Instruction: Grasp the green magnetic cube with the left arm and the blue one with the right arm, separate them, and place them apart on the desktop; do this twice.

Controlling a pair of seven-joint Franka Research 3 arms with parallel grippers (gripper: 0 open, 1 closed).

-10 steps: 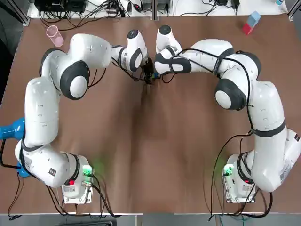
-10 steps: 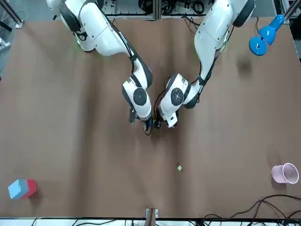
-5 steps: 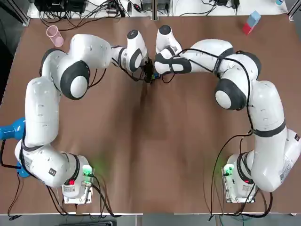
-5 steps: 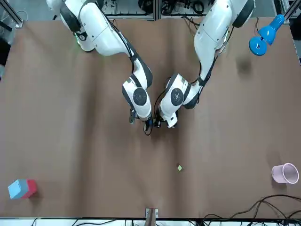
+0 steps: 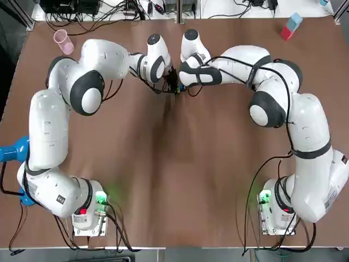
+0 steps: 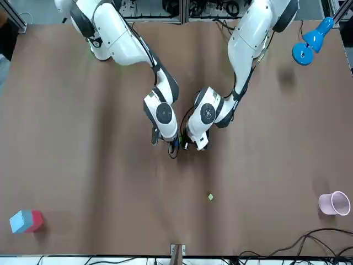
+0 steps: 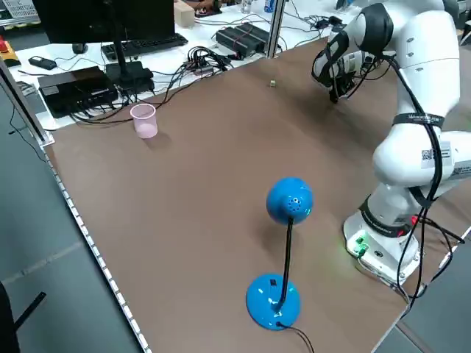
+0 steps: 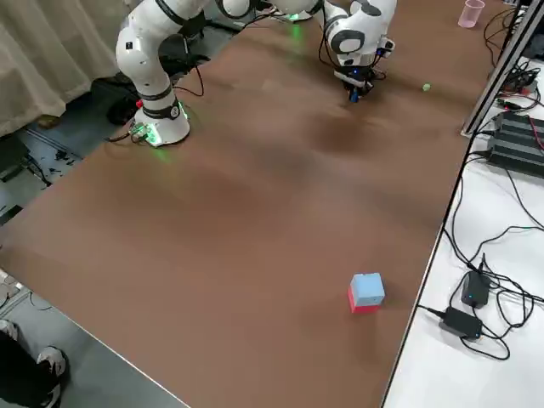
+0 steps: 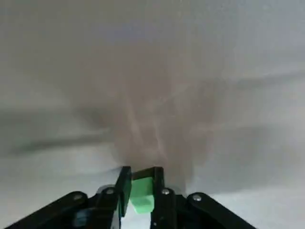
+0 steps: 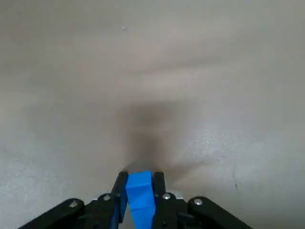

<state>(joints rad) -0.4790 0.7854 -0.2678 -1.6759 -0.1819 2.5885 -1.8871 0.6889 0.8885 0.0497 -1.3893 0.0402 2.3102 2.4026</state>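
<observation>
Front view: with left end effector point(image 6: 186, 146) clamped on green cube point(image 9: 141, 194) and right end effector point(image 6: 172, 148) clamped on blue cube point(image 10: 140, 193), both well away from pink cup point(image 6: 334, 203), pull straight apart without loosening either grip.

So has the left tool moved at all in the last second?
No. In the front view the left tool keeps the same spot relative to the small green speck, shut on the green cube.
</observation>
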